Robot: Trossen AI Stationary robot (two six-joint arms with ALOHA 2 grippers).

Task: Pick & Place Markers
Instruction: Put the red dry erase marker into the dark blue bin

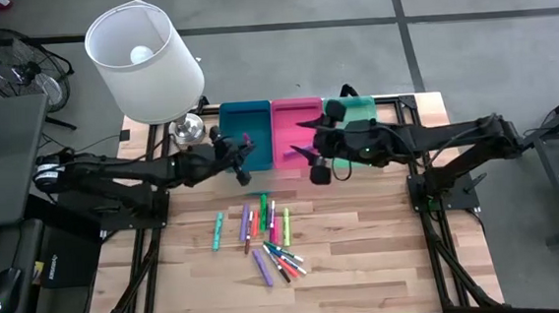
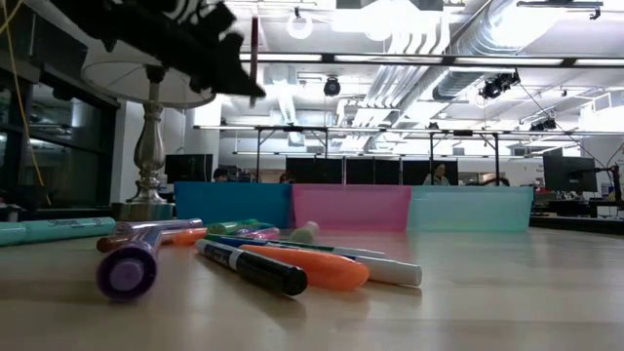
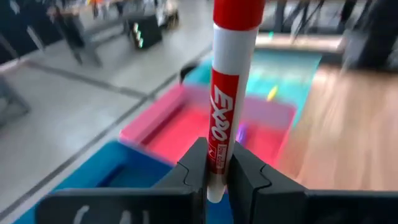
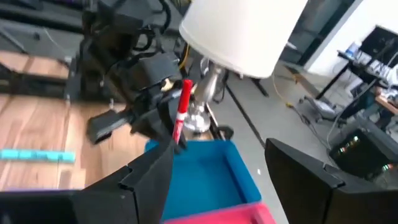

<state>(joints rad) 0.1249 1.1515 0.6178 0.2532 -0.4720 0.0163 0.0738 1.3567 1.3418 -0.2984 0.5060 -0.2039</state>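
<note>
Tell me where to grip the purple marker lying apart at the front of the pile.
Take the purple marker across its mid-barrel, coming straight down. It lies flat on the table and slightly apart from the pile's other markers, so fingers probably fit either side.

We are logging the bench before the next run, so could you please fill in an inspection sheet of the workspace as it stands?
Surface: wooden table, bare apart from the items below.
Job's things: loose markers scattered mid-table; one red marker held upright over the trays.
Trays: blue tray, pink tray and green tray in a row at the far edge.
Clutter: lamp at the far left corner.
Grippers: left gripper shut on the red marker; right gripper open, empty, over the trays.
Cables: some by the left arm's base.
Surroundings: fan on the floor; desks and monitors behind.
</note>
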